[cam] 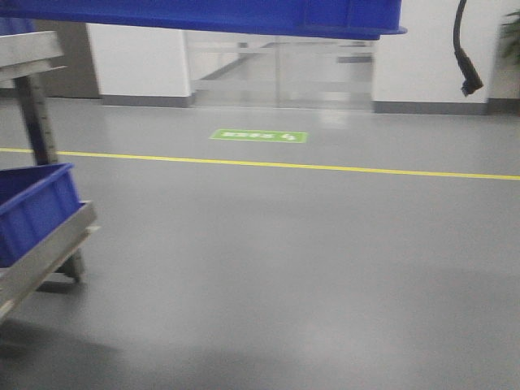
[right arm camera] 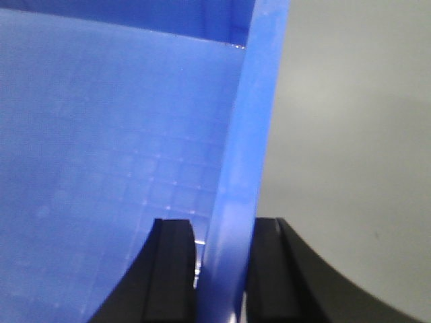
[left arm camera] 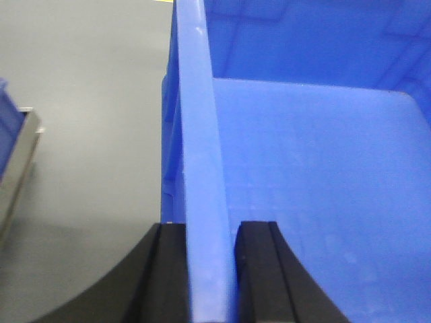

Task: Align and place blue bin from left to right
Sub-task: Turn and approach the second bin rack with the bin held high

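The blue bin (cam: 203, 15) hangs high off the floor, its underside and rim lip stretching across the top of the front view. In the left wrist view my left gripper (left arm camera: 212, 232) is shut on the bin's left wall, one black finger (left arm camera: 172, 269) outside and one inside, with the bin (left arm camera: 316, 168) interior to the right. In the right wrist view my right gripper (right arm camera: 225, 229) is shut on the right wall of the bin (right arm camera: 101, 134), whose gridded floor shows at left. Neither gripper shows in the front view.
At left stands a metal rack (cam: 49, 244) holding another blue crate (cam: 32, 207); its edge also shows in the left wrist view. A yellow line (cam: 284, 165) and a green floor sign (cam: 258, 136) mark the grey floor. A black cable (cam: 465, 49) hangs at the upper right.
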